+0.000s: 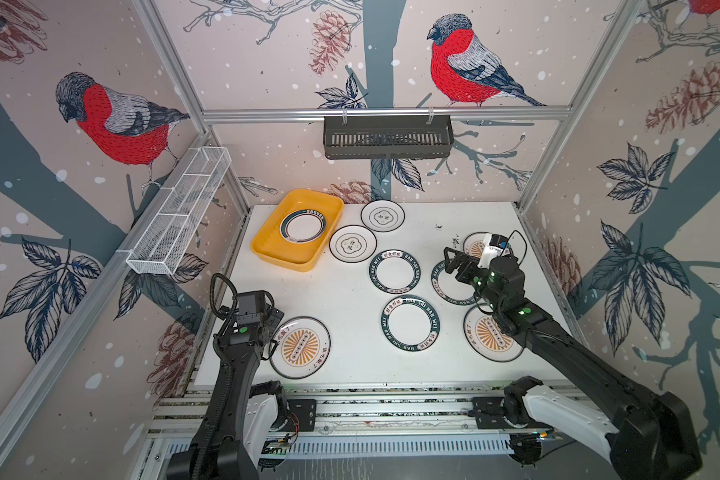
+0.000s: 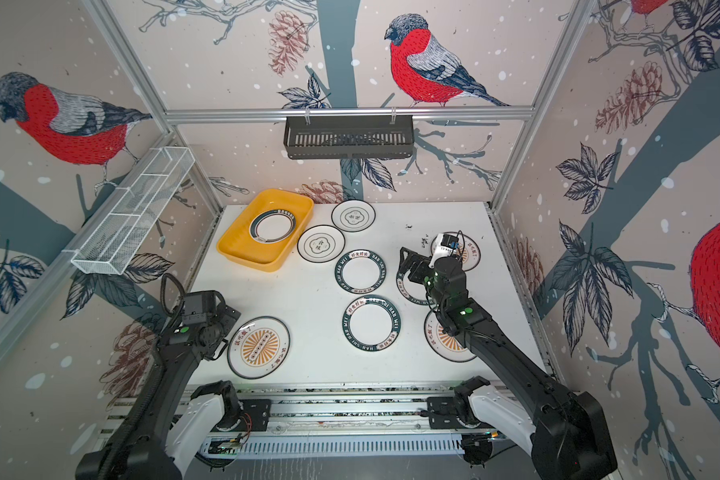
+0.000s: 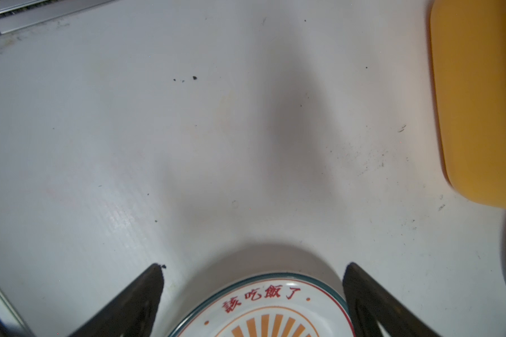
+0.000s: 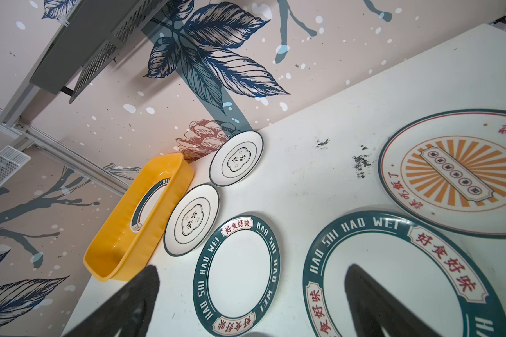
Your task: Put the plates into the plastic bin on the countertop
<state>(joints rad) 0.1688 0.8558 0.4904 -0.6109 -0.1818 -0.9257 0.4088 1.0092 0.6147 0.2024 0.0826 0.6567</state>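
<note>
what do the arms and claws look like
The left arm and right arm are black, with white base shells and green joint lights. A black cable loops along the left one. The left claw and right claw have black tapered fingers.

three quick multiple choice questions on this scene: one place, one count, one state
1. Where on the flat white tabletop is the shallow yellow plastic bin? A far left corner B near right corner C centre
2. How many round white plates lie in it? A none B one C three
3. The right end effector is: A open, empty B shut on a plate C shut, empty
Answers: 1A, it sits at the back-left edges; 2B, one green-rimmed plate inside; 3A, jaws stand apart, nothing between.
</note>
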